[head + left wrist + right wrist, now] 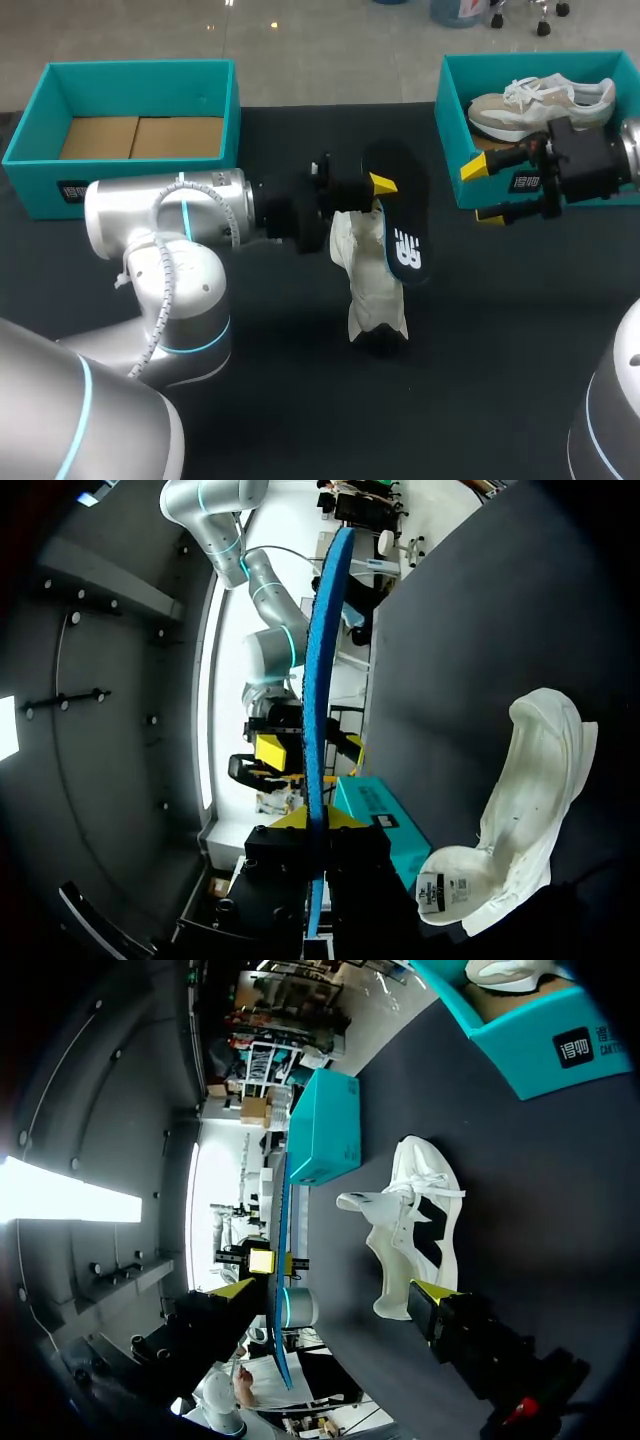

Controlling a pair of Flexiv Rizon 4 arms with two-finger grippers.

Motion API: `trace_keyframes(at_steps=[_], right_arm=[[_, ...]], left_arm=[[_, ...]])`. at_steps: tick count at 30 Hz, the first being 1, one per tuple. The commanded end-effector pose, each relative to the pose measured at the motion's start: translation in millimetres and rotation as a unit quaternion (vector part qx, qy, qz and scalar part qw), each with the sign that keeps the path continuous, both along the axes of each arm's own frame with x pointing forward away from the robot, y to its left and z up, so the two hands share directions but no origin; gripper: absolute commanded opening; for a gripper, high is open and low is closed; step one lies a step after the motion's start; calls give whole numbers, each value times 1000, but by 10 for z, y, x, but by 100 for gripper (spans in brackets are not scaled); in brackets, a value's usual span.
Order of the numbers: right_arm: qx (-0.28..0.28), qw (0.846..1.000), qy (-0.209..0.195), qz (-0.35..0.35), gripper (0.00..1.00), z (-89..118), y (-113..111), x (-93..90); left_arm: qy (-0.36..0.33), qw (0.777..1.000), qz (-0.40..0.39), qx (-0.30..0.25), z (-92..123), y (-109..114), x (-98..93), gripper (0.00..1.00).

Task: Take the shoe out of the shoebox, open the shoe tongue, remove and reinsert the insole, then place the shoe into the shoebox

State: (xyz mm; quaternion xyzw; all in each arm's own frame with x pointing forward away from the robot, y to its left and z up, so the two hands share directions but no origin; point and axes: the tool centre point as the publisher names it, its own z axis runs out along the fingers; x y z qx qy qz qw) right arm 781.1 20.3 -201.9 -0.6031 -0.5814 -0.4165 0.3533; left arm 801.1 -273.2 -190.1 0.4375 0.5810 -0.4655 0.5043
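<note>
Now, status:
Your left gripper point(315, 825): clamped on the insole point(318, 680), raised beside the shoe point(368, 275), likely for refitting.
Shoe: on the table point(520, 330), not yet boxed.
Your right gripper point(482, 192): fingers apart, empty.

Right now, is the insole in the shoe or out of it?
Out. The left gripper is shut on the insole, holding it edge-on, apart from the white shoe beside it.

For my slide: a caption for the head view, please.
Left jaws grip the insole near the white shoe on the table.
</note>
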Motion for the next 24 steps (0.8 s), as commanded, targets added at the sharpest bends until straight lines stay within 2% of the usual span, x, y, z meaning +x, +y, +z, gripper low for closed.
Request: trace_keyframes(at_steps=[1, 4, 9, 11, 17, 24], right_arm=[[-2, 1000, 0, -1, 100, 5, 5, -13], [-2, 1000, 0, -1, 100, 5, 5, -13], [-11, 999, -46, -7, 100, -109, -448, -64], [-33, 997, -61, -14, 100, -135, -608, -93], [-59, 996, -44, -46, 100, -158, -952, -198], [-70, 995, -52, -47, 100, -55, -1101, -347]], left_arm=[[0, 1000, 0, 1, 3, -3, 1, 0], [0, 1000, 0, 1, 3, -3, 1, 0], [0, 1000, 0, 1, 3, -3, 1, 0], [0, 1000, 0, 1, 3, -3, 1, 0], [0, 1000, 0, 1, 3, -3, 1, 0], [0, 1000, 0, 1, 3, -3, 1, 0]])
